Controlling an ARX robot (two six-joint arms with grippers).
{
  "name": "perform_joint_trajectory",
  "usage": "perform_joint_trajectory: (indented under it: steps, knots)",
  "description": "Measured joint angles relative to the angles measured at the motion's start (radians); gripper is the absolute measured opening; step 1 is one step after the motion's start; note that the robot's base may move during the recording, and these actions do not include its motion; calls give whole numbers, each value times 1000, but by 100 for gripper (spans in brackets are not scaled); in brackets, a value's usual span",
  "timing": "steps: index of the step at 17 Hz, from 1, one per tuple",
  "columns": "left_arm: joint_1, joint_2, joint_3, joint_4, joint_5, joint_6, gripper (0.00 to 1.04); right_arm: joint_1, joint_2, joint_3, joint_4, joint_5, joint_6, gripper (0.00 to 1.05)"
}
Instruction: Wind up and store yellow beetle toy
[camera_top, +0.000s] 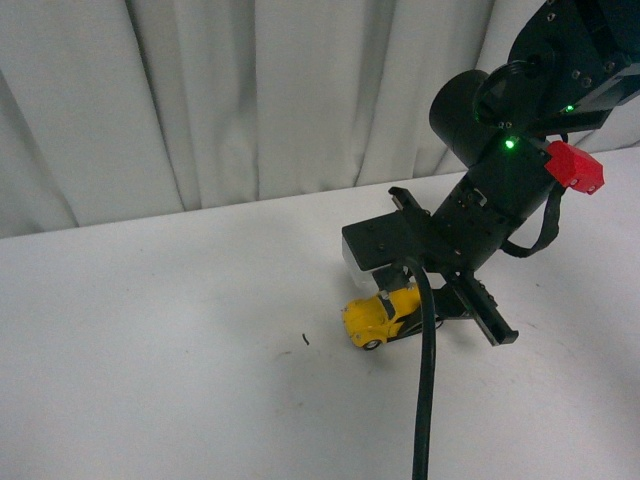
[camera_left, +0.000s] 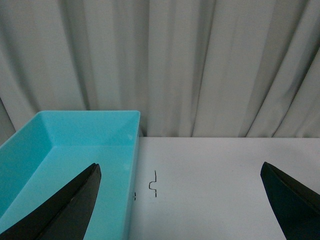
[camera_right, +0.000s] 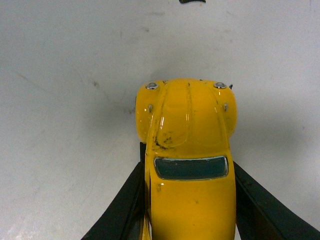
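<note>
Pale curtains (camera_top: 200, 100) hang behind a white table (camera_top: 150, 350). On it, right of the middle, sits the small shiny yellow toy car with a round beetle body (camera_top: 378, 318). The right gripper (camera_top: 405, 300) hugs it, black fingers (camera_right: 127, 210) pressed on both sides. The car looks light, hard and slippery, so its flat sides seem best to hold. The left gripper (camera_left: 180, 167) is spread wide and holds nothing, near a light blue plastic box (camera_left: 85, 130).
</note>
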Motion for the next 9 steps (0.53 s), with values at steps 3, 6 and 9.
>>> perform_joint_trajectory:
  steps: [3,6,9]
  knots:
    - [0,0,0,0,0,0,98,-39,-14,-33,22,-4,-20,41]
    - [0,0,0,0,0,0,98,-86,-20,-53,22,-25,-47,41]
    - [0,0,0,0,0,0,98,-140,-26,-73,19,-38,-72,41]
